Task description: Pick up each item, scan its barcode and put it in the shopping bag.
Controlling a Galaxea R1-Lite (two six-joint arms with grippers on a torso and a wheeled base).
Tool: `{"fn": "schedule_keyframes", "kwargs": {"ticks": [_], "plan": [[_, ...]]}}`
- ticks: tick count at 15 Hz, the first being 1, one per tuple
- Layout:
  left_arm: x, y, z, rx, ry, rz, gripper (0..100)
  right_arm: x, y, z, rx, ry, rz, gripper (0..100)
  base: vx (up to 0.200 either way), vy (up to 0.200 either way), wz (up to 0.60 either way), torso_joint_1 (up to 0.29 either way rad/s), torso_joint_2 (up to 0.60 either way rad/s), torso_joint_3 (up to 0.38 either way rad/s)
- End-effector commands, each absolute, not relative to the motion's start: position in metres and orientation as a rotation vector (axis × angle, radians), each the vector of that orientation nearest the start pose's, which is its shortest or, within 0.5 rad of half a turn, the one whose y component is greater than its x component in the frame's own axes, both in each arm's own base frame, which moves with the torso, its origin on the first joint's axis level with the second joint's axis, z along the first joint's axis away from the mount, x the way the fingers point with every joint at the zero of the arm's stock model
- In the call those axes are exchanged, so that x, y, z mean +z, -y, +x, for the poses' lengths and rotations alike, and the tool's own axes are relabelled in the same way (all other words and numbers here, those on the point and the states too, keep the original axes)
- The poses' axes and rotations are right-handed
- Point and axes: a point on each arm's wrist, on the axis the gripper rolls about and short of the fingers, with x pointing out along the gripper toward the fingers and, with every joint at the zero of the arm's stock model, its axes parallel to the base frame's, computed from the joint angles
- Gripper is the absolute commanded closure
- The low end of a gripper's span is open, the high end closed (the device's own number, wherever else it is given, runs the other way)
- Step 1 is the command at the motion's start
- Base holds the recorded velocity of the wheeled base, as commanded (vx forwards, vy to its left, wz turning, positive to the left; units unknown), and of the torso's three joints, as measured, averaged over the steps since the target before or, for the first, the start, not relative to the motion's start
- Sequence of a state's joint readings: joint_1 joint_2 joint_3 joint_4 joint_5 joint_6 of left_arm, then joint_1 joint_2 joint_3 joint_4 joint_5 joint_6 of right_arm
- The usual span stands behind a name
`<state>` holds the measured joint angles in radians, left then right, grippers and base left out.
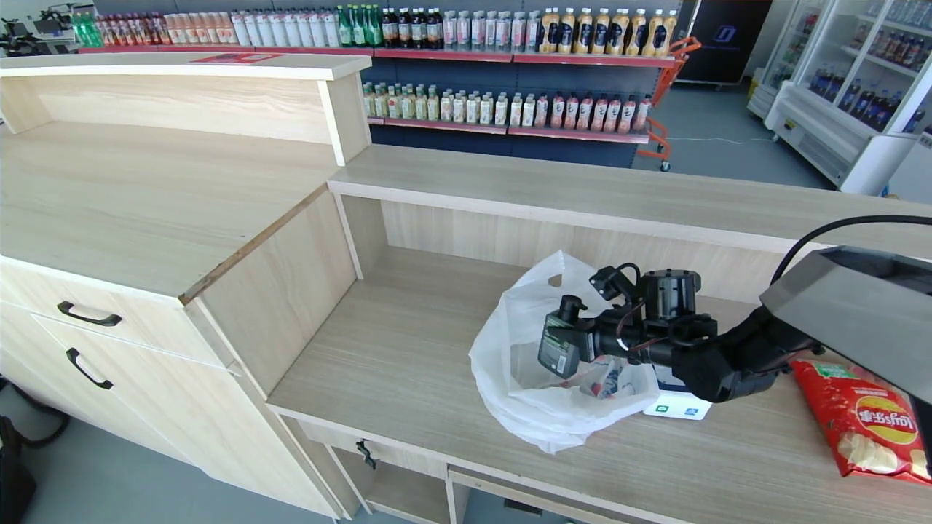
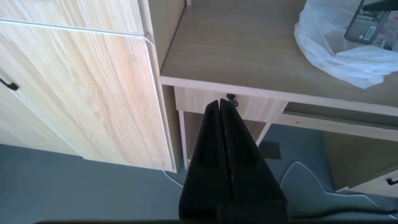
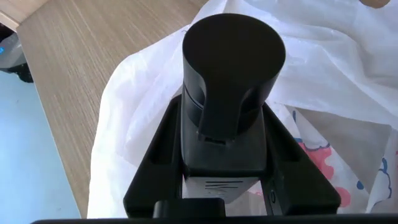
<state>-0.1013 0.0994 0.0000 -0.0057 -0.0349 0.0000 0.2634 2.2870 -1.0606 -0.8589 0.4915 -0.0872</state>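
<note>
You're looking at a matte black right arm (image 1: 728, 360), chunky and rounded, trailing a thin black cable (image 1: 837, 225) over a grey angular casing (image 1: 852, 306). Your left gripper (image 2: 222, 109) is showing two black wedge-shaped fingers (image 2: 211, 155).

You're facing a pale wood bench (image 1: 408, 349) with a raised ledge (image 1: 582, 193) behind it. A taller cabinet (image 1: 145, 211) on your left has black drawer handles (image 1: 89, 316). Beyond, red-edged shelves (image 1: 510, 57) hold rows of bottles (image 1: 466, 29). Glass-door fridges (image 1: 852, 87) stand far right on grey floor (image 1: 713, 145).
</note>
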Motion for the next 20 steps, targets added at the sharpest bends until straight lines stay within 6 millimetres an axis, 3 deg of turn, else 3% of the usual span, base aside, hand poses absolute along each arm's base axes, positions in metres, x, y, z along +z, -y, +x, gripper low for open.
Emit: {"fn": "schedule_keyframes", "kwargs": {"ticks": [1, 6, 16, 17, 20], "plan": [[0.078, -0.001, -0.015, -0.136, -0.094, 0.003, 100, 0.048, -0.120, 0.402, 0.772, -0.350, -0.036, 100, 0.000, 0.000, 0.00, 0.000, 0.00, 0.000], [0.078, -0.001, -0.015, -0.136, -0.094, 0.003, 100, 0.037, -0.118, 0.397, 0.779, -0.389, -0.041, 100, 0.000, 0.000, 0.00, 0.000, 0.00, 0.000], [0.078, -0.001, -0.015, -0.136, -0.094, 0.003, 100, 0.033, -0.118, 0.384, 0.793, -0.434, -0.047, 100, 0.000, 0.000, 0.00, 0.000, 0.00, 0.000], [0.078, -0.001, -0.015, -0.136, -0.094, 0.003, 100, 0.034, -0.118, 0.384, 0.793, -0.436, -0.047, 0, 0.000, 0.000, 0.00, 0.000, 0.00, 0.000], [0.078, -0.001, -0.015, -0.136, -0.094, 0.003, 100, 0.035, -0.118, 0.382, 0.793, -0.437, -0.046, 0, 0.000, 0.000, 0.00, 0.000, 0.00, 0.000]]}}
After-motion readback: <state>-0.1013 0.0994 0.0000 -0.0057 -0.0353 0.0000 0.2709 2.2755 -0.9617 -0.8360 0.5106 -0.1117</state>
